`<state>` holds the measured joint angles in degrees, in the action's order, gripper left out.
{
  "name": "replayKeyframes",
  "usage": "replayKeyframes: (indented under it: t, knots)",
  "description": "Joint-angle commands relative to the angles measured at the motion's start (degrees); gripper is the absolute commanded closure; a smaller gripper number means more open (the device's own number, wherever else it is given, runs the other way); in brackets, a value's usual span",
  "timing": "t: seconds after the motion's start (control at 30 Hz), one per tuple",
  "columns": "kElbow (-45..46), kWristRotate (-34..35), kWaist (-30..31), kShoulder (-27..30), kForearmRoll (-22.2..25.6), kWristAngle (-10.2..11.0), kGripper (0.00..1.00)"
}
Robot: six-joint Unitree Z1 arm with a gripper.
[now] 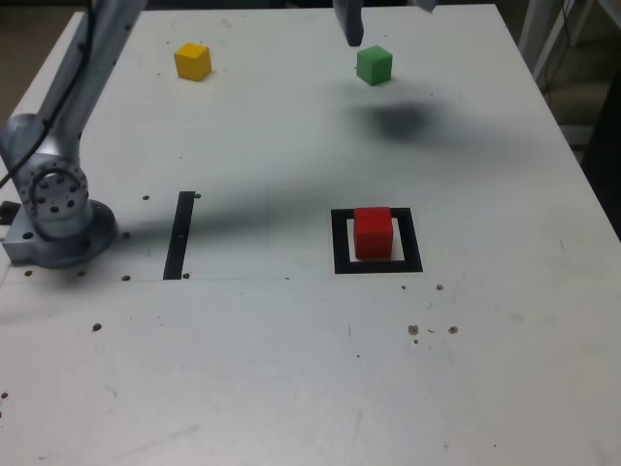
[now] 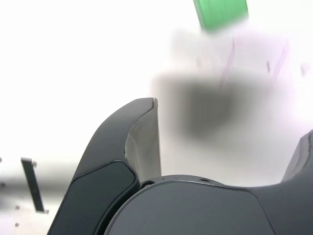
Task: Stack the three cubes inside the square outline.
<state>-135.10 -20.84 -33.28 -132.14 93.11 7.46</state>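
Tool [image 2: 230, 147] with jaws spread wide apart, nothing between them. Wrist view shows one dark finger [image 2: 122, 161] with a pale inner pad, the other only as an edge at the frame border; bare white table [image 2: 73, 58] in the gap, with a blurred dark shadow on it. Exterior view catches only the tips of both fingers [image 1: 351, 24] at the top edge, one barely showing, hanging above the far part of the table [image 1: 291, 388].

Green cube [image 1: 374, 65] sits on the table just beside one fingertip, toward the exterior view's right, not touched. In the wrist view the same cube [image 2: 221, 13] shows beyond the open jaws, cut by the frame edge, well clear of both fingers. Soft dark shadow lies on the table near the green cube, on its near side.

Yellow cube [image 1: 192, 60] sits at the far side of the table, toward the exterior view's left, well apart from the green one.

Red cube [image 1: 373, 232] stands inside the square outline [image 1: 340, 243], on the pale centre, upright, nothing stacked on it. Outline lies mid-table, nearer the camera than the other two cubes.

Thin black strip [image 1: 179, 235] lies flat on the table at the exterior view's left of the outline, also seen in the wrist view [image 2: 33, 185]. Arm base [image 1: 53, 209] sits at the table's left edge in the exterior view.
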Motion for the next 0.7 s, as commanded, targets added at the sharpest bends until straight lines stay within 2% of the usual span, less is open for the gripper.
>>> replayKeyframes:
  t: [0.0, 0.23, 0.67]
  knots:
    - [-2.87, -0.66, -1.48, -2.03, 0.67, 0.3, 0.01]
    - [-7.72, -1.62, -5.0, -5.83, 0.67, 0.5, 0.01]
    - [-10.36, -1.43, -6.7, -9.71, 0.76, 0.39, 0.03]
